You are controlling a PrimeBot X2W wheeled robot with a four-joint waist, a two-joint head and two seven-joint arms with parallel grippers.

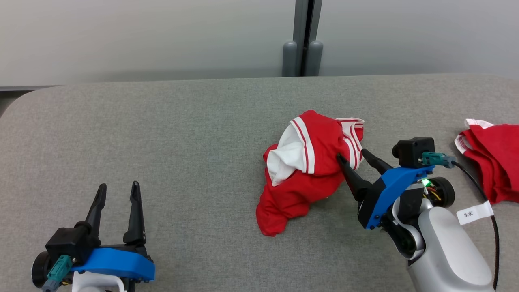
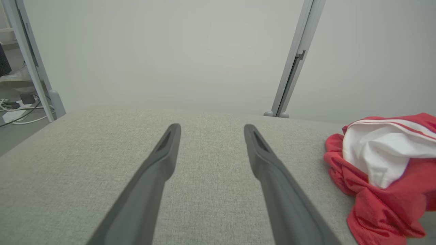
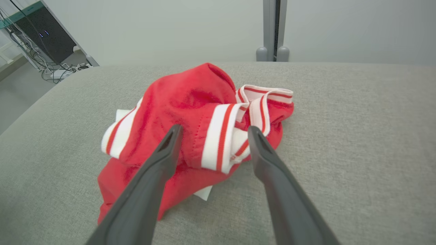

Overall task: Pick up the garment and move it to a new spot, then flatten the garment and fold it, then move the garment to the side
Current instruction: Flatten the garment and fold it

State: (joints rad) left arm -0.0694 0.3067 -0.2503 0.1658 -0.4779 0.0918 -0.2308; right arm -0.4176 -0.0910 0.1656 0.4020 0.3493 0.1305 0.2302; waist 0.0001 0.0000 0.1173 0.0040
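At the counter's (image 1: 182,142) near left corner the left fingers (image 1: 135,211) stand released and spread, well apart from the cloth. Nearer the right edge, the right fingers (image 1: 350,174) are spread too, grasping nothing, tips touching or just short of the garment (image 1: 298,190). It lies crumpled around the counter's middle, its long axis running from near-left to far-right. Its striped hem (image 3: 218,136) sits between the right fingers, so the right arm looks best placed to pinch. A second red garment (image 1: 494,158) lies at the right edge.
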